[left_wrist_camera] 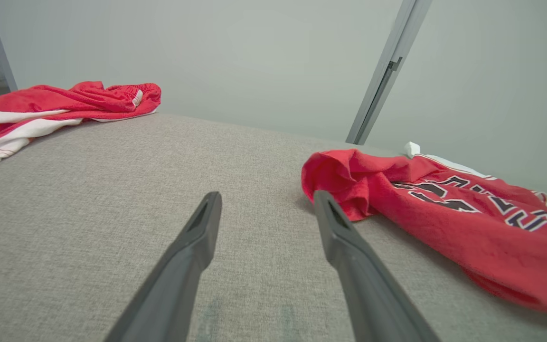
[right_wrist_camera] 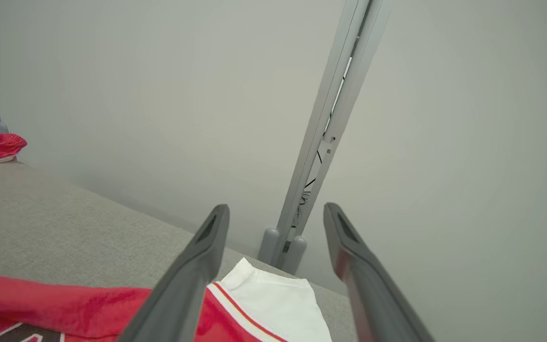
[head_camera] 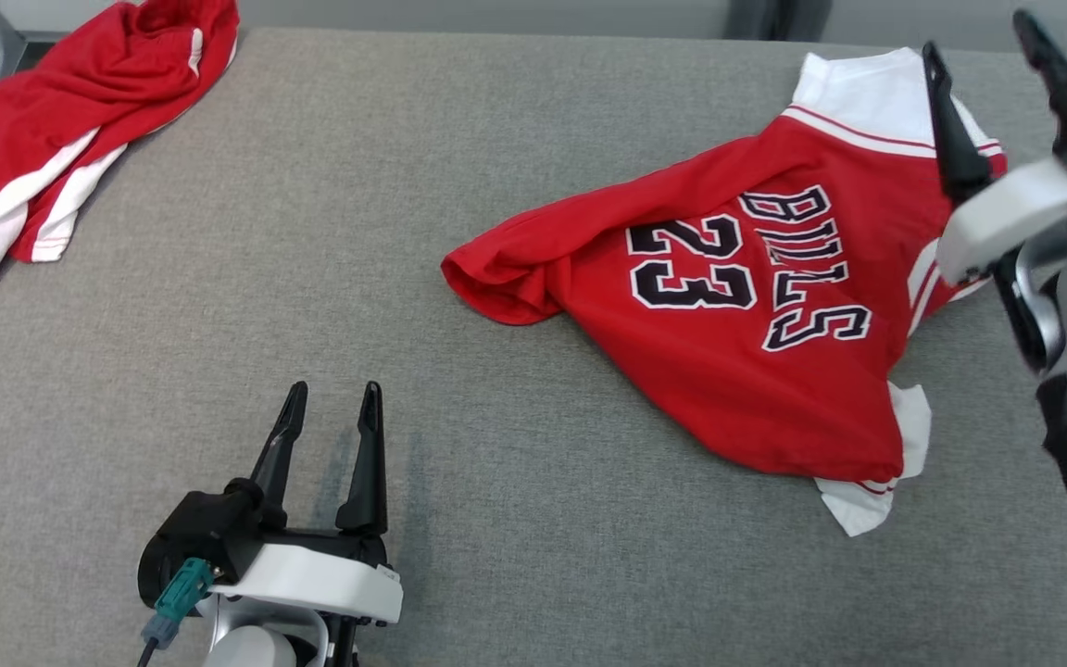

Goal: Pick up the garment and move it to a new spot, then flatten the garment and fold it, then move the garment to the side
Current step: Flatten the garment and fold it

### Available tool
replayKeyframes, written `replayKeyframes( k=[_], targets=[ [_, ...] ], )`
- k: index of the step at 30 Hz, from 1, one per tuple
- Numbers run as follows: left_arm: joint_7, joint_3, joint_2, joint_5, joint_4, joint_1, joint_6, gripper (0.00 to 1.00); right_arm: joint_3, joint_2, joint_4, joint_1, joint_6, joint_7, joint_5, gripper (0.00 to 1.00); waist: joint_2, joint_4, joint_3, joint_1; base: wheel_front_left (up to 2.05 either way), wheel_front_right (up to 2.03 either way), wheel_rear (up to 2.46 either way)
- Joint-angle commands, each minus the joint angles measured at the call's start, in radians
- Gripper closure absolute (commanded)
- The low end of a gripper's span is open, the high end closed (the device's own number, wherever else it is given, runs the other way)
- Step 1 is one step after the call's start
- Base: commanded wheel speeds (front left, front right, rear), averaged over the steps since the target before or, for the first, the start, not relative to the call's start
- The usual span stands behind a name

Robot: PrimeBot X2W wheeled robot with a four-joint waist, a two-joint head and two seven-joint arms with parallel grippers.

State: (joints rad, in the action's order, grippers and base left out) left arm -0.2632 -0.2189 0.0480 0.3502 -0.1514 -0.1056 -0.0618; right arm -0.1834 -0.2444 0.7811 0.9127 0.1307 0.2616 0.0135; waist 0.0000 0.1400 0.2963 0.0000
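While my right gripper (head_camera: 977, 32) is hovering spread above the jersey (head_camera: 756, 371), I am probably turning to flattening, pulling its bunched edge (head_camera: 496, 278) outward.

Jersey (head_camera: 756, 371) on right half of table (head_camera: 404, 232), second garment (head_camera: 61, 139) at its far left corner, well apart

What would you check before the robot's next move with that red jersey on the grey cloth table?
1. Right gripper open, holding nothing: ok.
2. Left gripper open above bare grey fabric table: ok.
3. Red jersey with black BULLS 23 lettering lies flat: not ok, the end nearest the left gripper is bunched.
4. Red-and-white shorts lie apart from the jersey: ok.
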Motion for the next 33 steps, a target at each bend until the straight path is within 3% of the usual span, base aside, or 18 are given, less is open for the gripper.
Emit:
replayKeyframes(
  k=[1, 9, 18, 23, 33],
  targets=[
    [-0.002, 0.008, 0.004, -0.009, 0.000, 0.016, 0.001, 0.00, 0.000, -0.006, -0.037, -0.045, 0.000, 0.005, 0.019, 0.00, 0.0000, -0.032, -0.031, 0.0000, 0.00, 0.00, 0.00],
    [-0.002, 0.025, 0.004, -0.018, -0.002, 0.036, 0.006, 0.00, 0.026, 0.024, -0.293, -0.425, 0.000, 0.003, 0.113, 0.00, 0.0000, -0.092, -0.079, 0.0000, 0.00, 0.00, 0.00],
    [-0.002, 0.032, 0.004, -0.026, -0.001, 0.044, 0.009, 0.00, 0.000, 0.088, -0.463, -0.701, 0.000, -0.001, 0.065, 0.00, 0.0000, -0.111, -0.088, 0.0000, 0.00, 0.00, 0.00],
    [-0.002, 0.038, 0.004, -0.031, 0.002, 0.045, 0.014, 0.00, -0.039, 0.086, -0.489, -0.771, 0.000, -0.035, 0.066, 0.00, 0.0000, -0.109, -0.085, 0.0000, 0.00, 0.00, 0.00],
    [-0.002, 0.039, 0.004, -0.028, 0.003, 0.029, 0.012, 0.00, -0.089, 0.060, -0.399, -0.750, 0.000, -0.065, 0.007, 0.02, 0.0000, -0.081, -0.071, 0.0000, 0.00, 0.00, 0.00]
  ],
)
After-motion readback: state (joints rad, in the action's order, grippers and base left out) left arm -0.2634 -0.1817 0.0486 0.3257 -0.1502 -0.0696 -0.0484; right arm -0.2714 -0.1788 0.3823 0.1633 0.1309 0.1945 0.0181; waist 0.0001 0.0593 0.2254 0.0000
